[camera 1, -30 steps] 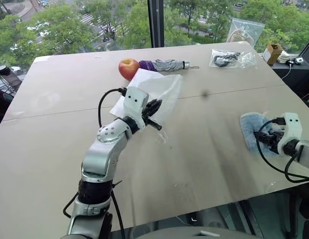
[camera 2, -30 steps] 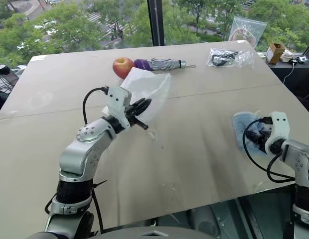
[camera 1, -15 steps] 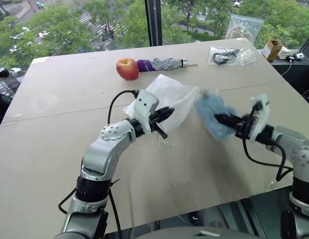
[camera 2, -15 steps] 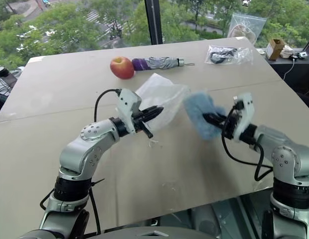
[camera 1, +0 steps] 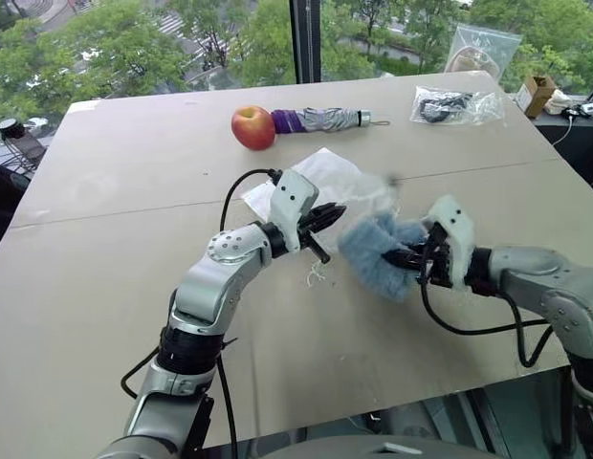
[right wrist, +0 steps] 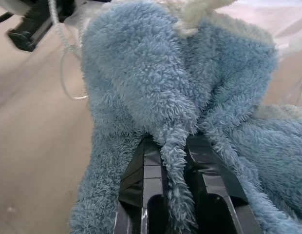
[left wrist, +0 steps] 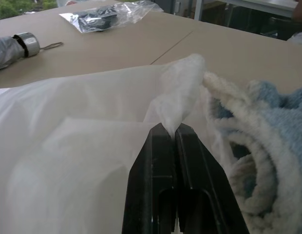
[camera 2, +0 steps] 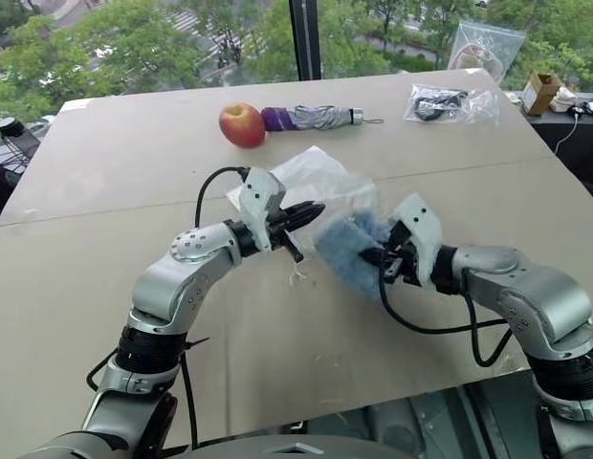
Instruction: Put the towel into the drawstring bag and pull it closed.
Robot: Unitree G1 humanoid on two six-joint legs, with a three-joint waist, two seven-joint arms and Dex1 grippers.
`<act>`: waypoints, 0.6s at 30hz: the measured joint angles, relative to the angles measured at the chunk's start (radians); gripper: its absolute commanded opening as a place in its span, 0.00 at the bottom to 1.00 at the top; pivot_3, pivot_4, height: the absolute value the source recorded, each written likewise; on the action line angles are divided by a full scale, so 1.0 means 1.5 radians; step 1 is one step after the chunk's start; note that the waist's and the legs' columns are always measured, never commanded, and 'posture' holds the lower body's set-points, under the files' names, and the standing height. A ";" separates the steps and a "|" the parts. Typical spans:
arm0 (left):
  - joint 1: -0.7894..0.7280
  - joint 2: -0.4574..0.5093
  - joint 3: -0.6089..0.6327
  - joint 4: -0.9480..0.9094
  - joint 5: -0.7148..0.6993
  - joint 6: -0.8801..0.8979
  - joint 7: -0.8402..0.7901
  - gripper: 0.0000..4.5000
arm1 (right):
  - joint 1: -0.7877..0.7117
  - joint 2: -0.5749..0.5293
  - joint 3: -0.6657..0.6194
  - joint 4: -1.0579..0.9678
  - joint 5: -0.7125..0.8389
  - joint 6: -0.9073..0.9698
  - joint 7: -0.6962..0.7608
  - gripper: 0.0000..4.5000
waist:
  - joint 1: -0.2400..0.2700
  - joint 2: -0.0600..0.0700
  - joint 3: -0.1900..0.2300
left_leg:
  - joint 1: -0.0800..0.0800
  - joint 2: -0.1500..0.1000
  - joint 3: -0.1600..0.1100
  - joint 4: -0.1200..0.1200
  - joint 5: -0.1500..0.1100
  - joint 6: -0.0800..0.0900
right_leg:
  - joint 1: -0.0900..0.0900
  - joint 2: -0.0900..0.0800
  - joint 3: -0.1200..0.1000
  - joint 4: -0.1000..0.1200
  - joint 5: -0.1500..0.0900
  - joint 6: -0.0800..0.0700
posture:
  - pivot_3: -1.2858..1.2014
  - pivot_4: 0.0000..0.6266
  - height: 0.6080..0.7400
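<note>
Right gripper [camera 1: 408, 258] pinched the towel [camera 1: 373, 256] just beside left gripper [camera 1: 327, 212], clamped on drawstring bag [camera 1: 340, 177]; insertion, closing remained.

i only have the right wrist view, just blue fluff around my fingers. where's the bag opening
Observer: The left gripper is shut on an edge of the drawstring bag, held up off the table, right beside the towel.
Operator: is the towel inside yet
Observer: Not clearly. In the left wrist view the towel sits beside the pinched bag edge, apparently outside the fabric.
Operator: anything behind the bag i could knock
Observer: An apple and a folded umbrella lie farther back on the table, apart from the bag.
</note>
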 measured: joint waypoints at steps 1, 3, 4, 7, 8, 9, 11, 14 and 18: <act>0.001 0.000 -0.002 0.000 0.000 -0.002 -0.003 0.00 | -0.002 0.009 0.001 0.007 0.000 0.003 -0.007 0.00 | 0.001 0.000 0.000 | 0.000 0.000 0.000 0.000 0.000 0.000 | 0.000 0.000 0.000 0.000 0.000 0.000 | 0.52 0.24 1.00; 0.006 0.004 -0.003 -0.003 0.000 -0.006 -0.012 0.00 | -0.013 0.028 -0.003 0.019 0.004 0.021 -0.021 0.00 | 0.001 0.000 0.000 | 0.000 0.000 0.000 0.000 0.000 0.000 | 0.000 0.000 0.000 0.000 0.000 0.000 | 0.52 0.24 1.00; 0.008 0.006 -0.006 -0.003 0.000 -0.007 -0.015 0.00 | -0.018 0.040 -0.008 0.022 0.008 0.031 -0.028 0.00 | 0.001 0.000 0.000 | 0.000 0.000 -0.001 0.000 0.000 0.000 | 0.000 0.000 0.000 0.000 0.000 0.000 | 0.52 0.24 1.00; 0.012 0.016 -0.015 -0.009 0.000 -0.011 -0.028 0.00 | -0.040 0.053 -0.019 0.034 0.030 0.074 -0.038 0.00 | 0.002 0.000 0.000 | 0.000 0.000 0.000 0.000 0.000 0.000 | 0.000 0.000 0.000 0.000 0.000 0.000 | 0.52 0.24 1.00; 0.012 0.017 -0.015 -0.013 -0.002 -0.011 -0.032 0.00 | -0.046 0.056 -0.021 0.038 0.034 0.087 -0.041 0.00 | 0.003 0.000 0.000 | -0.001 0.000 0.000 0.000 0.000 0.000 | 0.000 0.000 0.000 0.000 0.000 0.000 | 0.52 0.24 1.00; 0.013 0.018 -0.015 -0.017 -0.005 -0.011 -0.038 0.00 | -0.050 0.065 -0.027 0.044 0.037 0.096 -0.045 0.00 | 0.003 0.000 0.000 | -0.001 0.000 0.000 0.000 0.000 0.000 | 0.000 0.000 0.000 0.000 0.000 0.000 | 0.52 0.24 1.00; 0.013 0.022 -0.017 -0.025 -0.011 -0.011 -0.047 0.00 | -0.070 0.117 -0.059 0.066 0.054 0.121 -0.073 0.00 | 0.002 0.000 0.000 | -0.001 0.000 0.000 0.000 0.000 0.000 | 0.000 0.000 0.000 0.000 0.000 0.000 | 0.52 0.24 1.00; 0.017 0.024 -0.021 -0.051 -0.017 -0.023 -0.055 0.00 | -0.117 0.267 -0.177 0.130 0.112 0.160 -0.173 0.00 | 0.001 0.000 0.000 | -0.001 0.000 0.000 0.000 0.000 0.000 | -0.001 0.000 0.000 0.001 0.000 0.000 | 0.52 0.24 1.00; 0.026 0.025 -0.024 -0.064 -0.023 -0.024 -0.061 0.00 | -0.126 0.383 -0.270 0.164 0.176 0.172 -0.271 0.00 | 0.004 0.000 0.000 | -0.001 0.000 -0.001 0.000 0.000 0.000 | -0.001 0.000 -0.001 0.001 0.000 0.000 | 0.52 0.24 1.00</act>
